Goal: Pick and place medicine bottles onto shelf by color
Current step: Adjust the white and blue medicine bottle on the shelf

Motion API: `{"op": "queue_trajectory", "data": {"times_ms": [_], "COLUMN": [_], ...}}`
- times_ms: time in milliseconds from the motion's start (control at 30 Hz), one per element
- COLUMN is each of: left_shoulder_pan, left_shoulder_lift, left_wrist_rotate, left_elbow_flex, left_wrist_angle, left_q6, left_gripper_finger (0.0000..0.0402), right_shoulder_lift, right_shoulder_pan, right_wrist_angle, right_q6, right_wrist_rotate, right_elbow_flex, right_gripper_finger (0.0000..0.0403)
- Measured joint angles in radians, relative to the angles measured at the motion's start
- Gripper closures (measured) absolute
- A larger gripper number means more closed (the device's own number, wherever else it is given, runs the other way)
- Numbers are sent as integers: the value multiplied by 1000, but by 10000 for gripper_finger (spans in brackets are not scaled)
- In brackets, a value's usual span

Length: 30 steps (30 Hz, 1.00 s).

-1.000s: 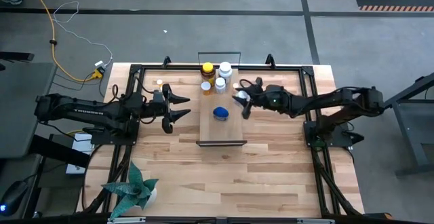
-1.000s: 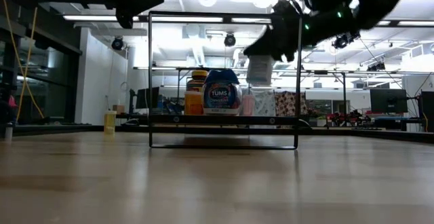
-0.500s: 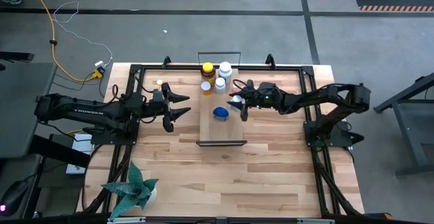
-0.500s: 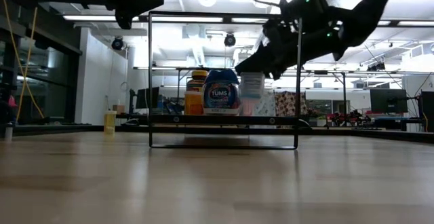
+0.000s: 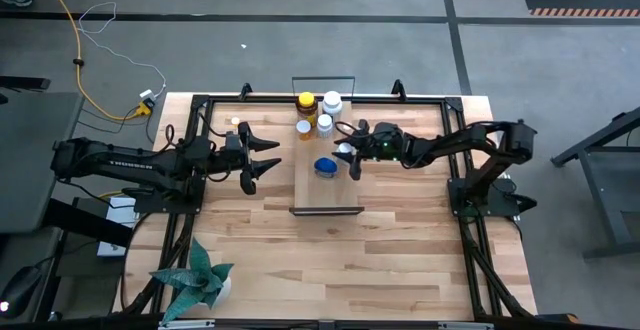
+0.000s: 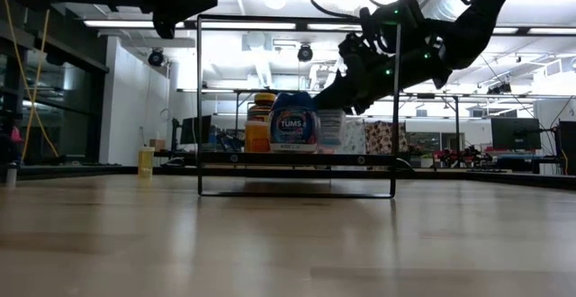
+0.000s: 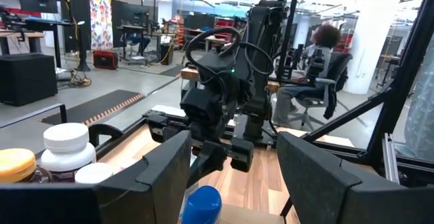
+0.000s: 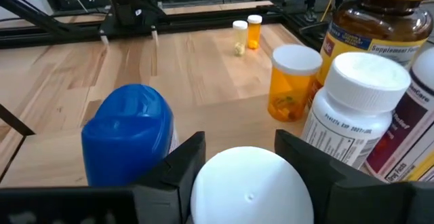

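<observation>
Now my right pincer point(image 5: 347, 154) is clamped on a light, stiff, slick white bottle point(image 8: 247, 187) just below its cap, at one to two o'clock of the blue-capped bottle point(image 5: 325, 166), while my left pincer point(image 5: 266, 157) hangs apart.

Matt light-wood shelf point(image 5: 325, 185), thin black metal frame; glossy blue plastic cap point(image 8: 129, 132).

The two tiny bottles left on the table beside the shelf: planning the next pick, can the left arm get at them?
Probably yes: the tiny bottles stand clear just beside the open left claw, nothing between.
</observation>
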Motion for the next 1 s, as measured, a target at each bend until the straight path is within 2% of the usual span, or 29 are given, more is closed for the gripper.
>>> {"op": "queue_trajectory", "data": {"times_ms": [200,333,1000], "left_shoulder_pan": [0,0,0], "left_shoulder_lift": [0,0,0], "left_wrist_rotate": [0,0,1], "left_elbow_flex": [0,0,0], "left_wrist_angle": [0,0,-1], "left_q6": [0,0,0], "left_gripper_finger": [193,193,193], "right_shoulder_lift": [14,14,14], "right_shoulder_pan": [0,0,0], "right_wrist_angle": [4,-2,-3], "right_q6": [-7,-39,-42], "right_wrist_rotate": [7,74,72], "right_elbow_flex": [0,0,0], "right_gripper_finger": [233,233,234]}}
